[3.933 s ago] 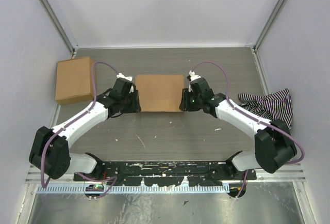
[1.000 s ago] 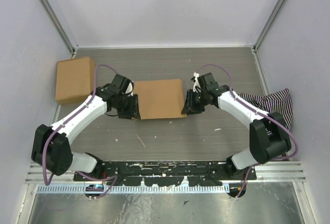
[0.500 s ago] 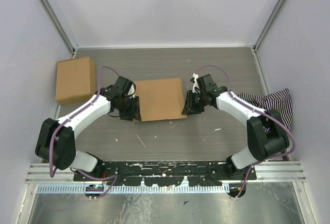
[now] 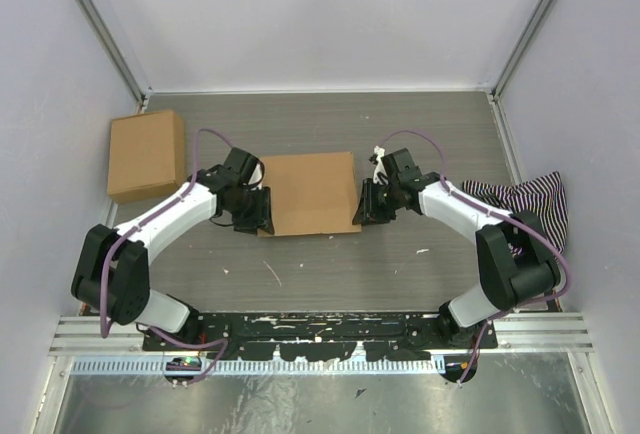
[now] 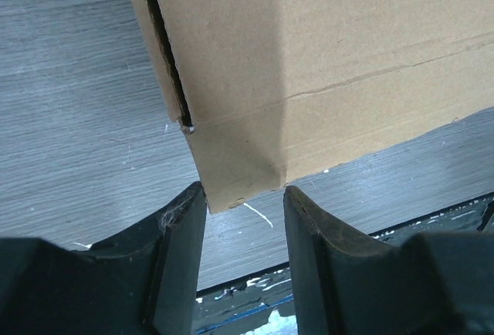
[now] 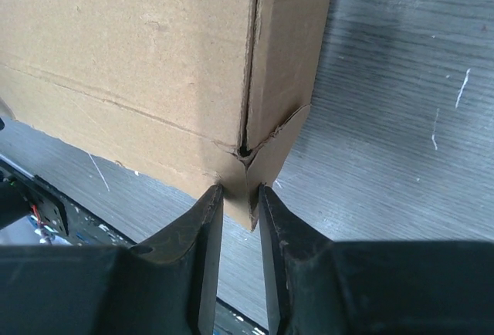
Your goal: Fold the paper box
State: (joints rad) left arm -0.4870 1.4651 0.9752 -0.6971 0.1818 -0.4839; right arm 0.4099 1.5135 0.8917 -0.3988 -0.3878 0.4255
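Observation:
The paper box (image 4: pixel 308 192) lies folded into a shallow brown rectangle at the middle of the table. My left gripper (image 4: pixel 262 216) is at its near-left corner. In the left wrist view the jaws (image 5: pixel 243 192) stand open, with the box corner (image 5: pixel 239 157) just between the fingertips. My right gripper (image 4: pixel 360 206) is at the near-right corner. In the right wrist view the jaws (image 6: pixel 241 192) are nearly closed and pinch the box's corner flap (image 6: pixel 266 157), where a seam gapes slightly.
A second ready-made brown box (image 4: pixel 147 154) stands at the far left by the wall. A striped cloth (image 4: pixel 520 204) lies bunched at the right wall. White walls close the table's sides and back.
Since 3.9 s ago both grippers have moved from the box's side edges to its near corners, and the box has shifted slightly nearer. In the last half second almost nothing moved.

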